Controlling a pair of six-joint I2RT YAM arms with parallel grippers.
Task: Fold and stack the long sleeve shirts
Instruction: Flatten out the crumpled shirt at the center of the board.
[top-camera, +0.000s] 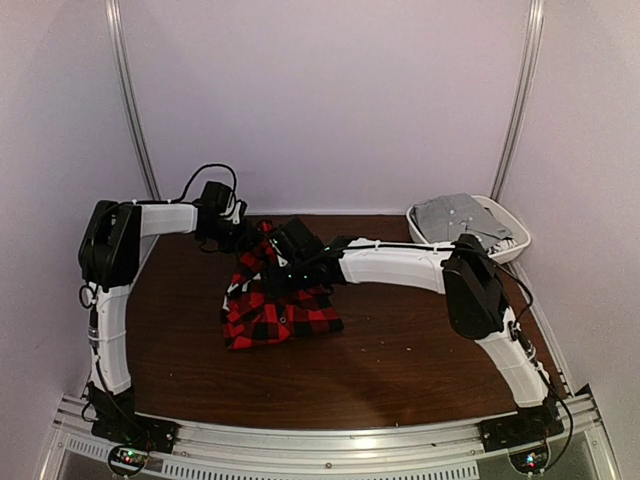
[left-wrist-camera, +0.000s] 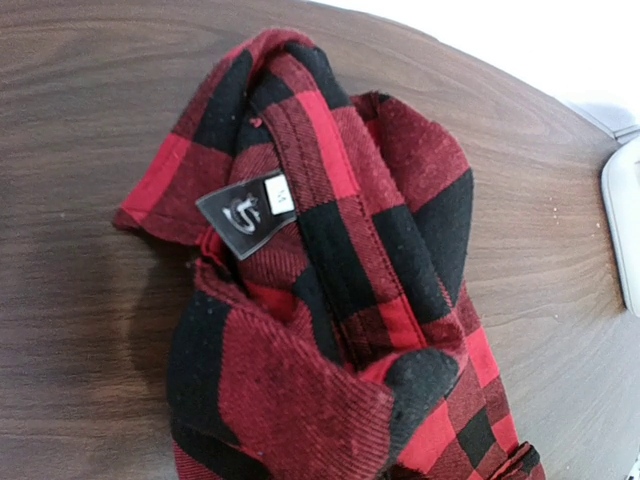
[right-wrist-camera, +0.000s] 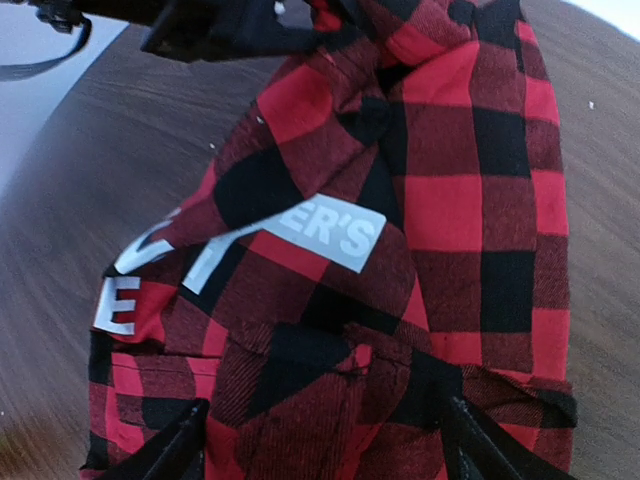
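Step in hand, as judged: opening out the bunched shirt so a first fold can be made. The left gripper (top-camera: 232, 228) is reading as closed. The right wrist view is showing a dark gripper body at its top edge with cloth running up into it, so it is judged to be pinching the shirt (top-camera: 285, 305) near the collar end. Its own fingers are not showing in the left wrist view. To do this well, the left arm should be holding that pinch firm and the cloth lightly taut. Meanwhile the right gripper (top-camera: 290, 262) should be picking one clean edge, a hem corner or a cuff, not a wad of layers. A deep bite into the bunch is risking a twisted spread.

Position: the shirt is lying crumpled on the table (top-camera: 420, 340), left of centre, its far end rising toward the left gripper and its bulk trailing toward the near edge. The neck label (left-wrist-camera: 245, 215) is facing the left wrist camera. The right gripper is hovering over the middle of the heap, its fingers (right-wrist-camera: 175, 450) standing wide apart with check cloth showing between them; nothing is clamped. Whether the tips are touching the fabric cannot be told. Ahead of them, white lettering (right-wrist-camera: 330, 230) is lying across the cloth. At far right, the basket (top-camera: 505, 240) is holding a grey garment (top-camera: 455, 215), well apart from the shirt.
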